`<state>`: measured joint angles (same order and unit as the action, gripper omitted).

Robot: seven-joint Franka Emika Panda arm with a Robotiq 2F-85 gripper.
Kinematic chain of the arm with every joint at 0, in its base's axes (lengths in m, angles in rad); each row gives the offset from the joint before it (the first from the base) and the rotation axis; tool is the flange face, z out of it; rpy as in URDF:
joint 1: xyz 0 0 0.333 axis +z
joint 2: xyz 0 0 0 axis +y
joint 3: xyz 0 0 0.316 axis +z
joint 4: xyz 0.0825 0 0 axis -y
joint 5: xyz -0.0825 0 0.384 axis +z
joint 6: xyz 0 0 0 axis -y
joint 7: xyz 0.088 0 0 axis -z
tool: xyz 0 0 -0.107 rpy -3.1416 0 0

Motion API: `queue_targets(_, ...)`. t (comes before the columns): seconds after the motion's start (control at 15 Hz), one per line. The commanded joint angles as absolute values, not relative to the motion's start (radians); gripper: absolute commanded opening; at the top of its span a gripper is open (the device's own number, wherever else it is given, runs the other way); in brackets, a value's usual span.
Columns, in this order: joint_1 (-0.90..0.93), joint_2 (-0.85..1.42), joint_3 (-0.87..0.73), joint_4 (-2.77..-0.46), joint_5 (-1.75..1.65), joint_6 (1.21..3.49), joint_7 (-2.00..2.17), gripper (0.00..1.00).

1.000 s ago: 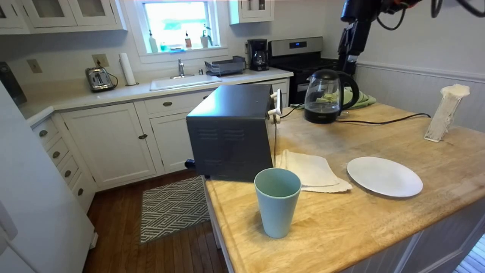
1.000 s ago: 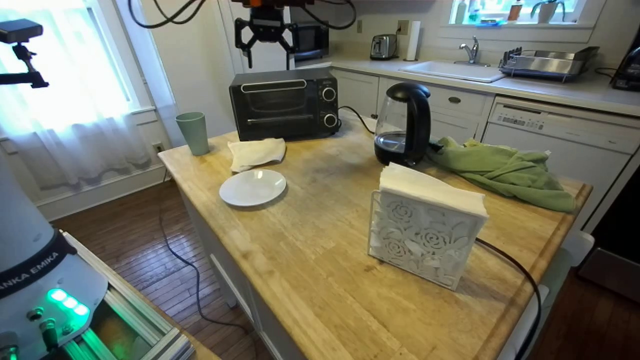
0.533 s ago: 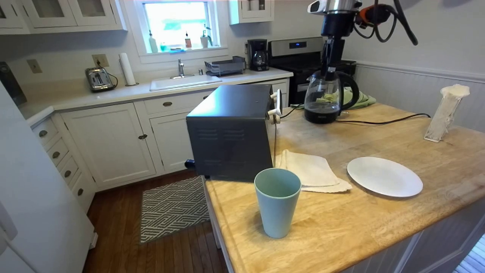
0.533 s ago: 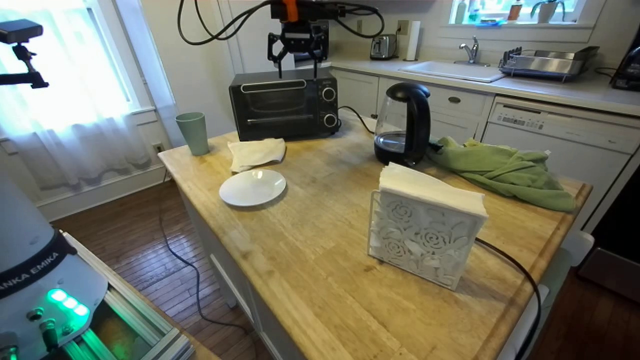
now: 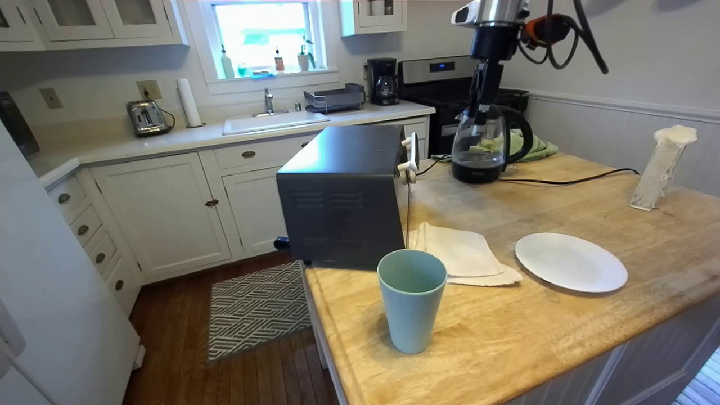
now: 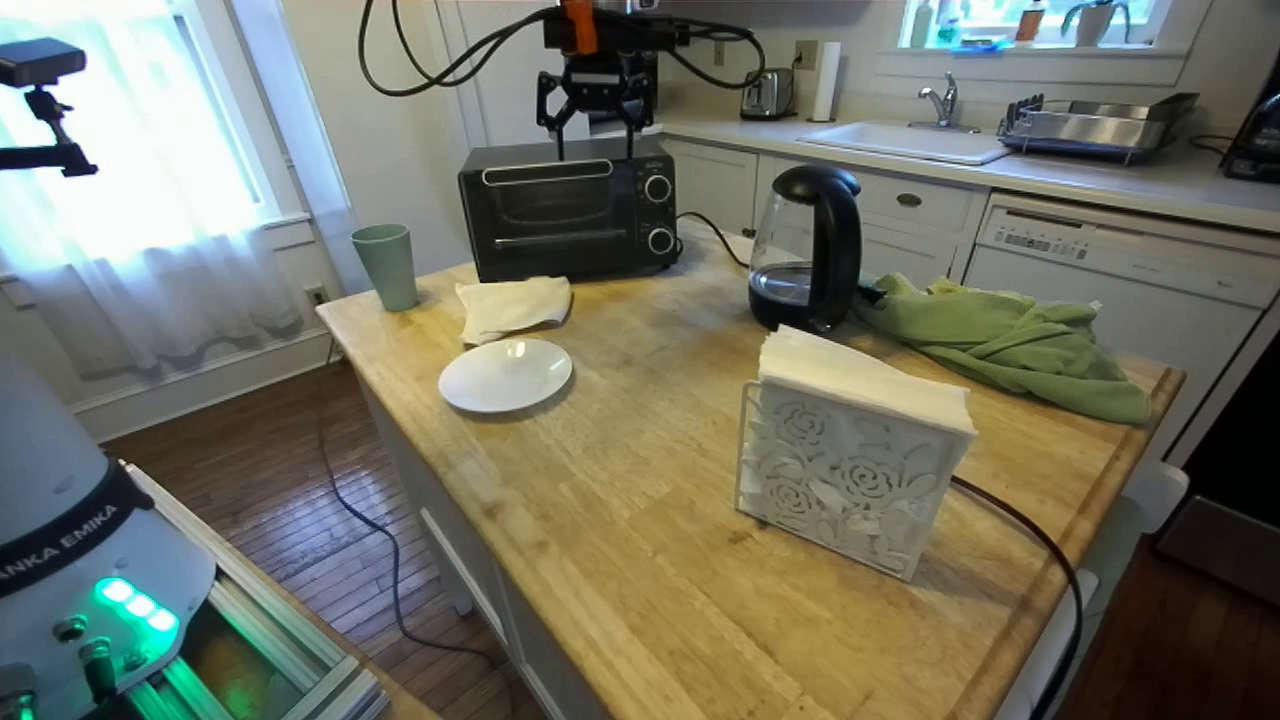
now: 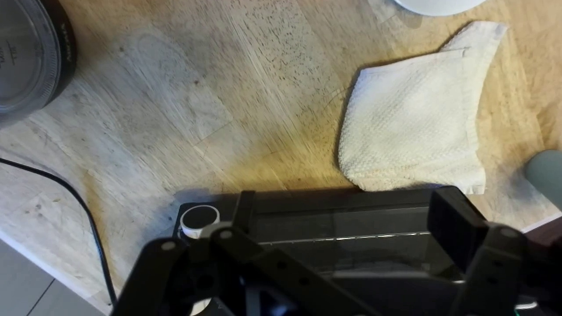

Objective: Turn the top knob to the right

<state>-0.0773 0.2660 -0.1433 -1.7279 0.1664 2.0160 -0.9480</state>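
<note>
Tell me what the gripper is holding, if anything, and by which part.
Nothing is held: the gripper is open, its jaws apart with nothing clamped between them.

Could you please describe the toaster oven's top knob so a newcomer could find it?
A black toaster oven stands on the wooden table. In an exterior view, its control strip runs down the front's right side. The top knob sits above its lookalike, the lower knob.

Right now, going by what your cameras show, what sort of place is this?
It looks like a kitchen, probably in a home: in an exterior view there's a sink, a stove and a toaster.
</note>
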Motion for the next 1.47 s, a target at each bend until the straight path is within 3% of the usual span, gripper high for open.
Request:
queue_targets(0.0, -0.132, 0.372, -0.086, -1.629, 0.21, 2.064, -0.929, 1.0)
queue_targets(0.4, -0.187, 0.525, -0.021, -1.464, 0.243, 2.204, -0.924, 1.0)
queue_targets(1.07, -0.25, 0.706, 0.069, -1.277, 0.27, 2.24, -0.914, 1.0)
queue_targets(1.27, -0.251, 0.734, 0.08, -1.248, 0.261, 2.237, -0.895, 0.81)
queue_targets(1.4, -0.248, 0.743, 0.081, -1.237, 0.256, 2.238, -0.878, 0.8)
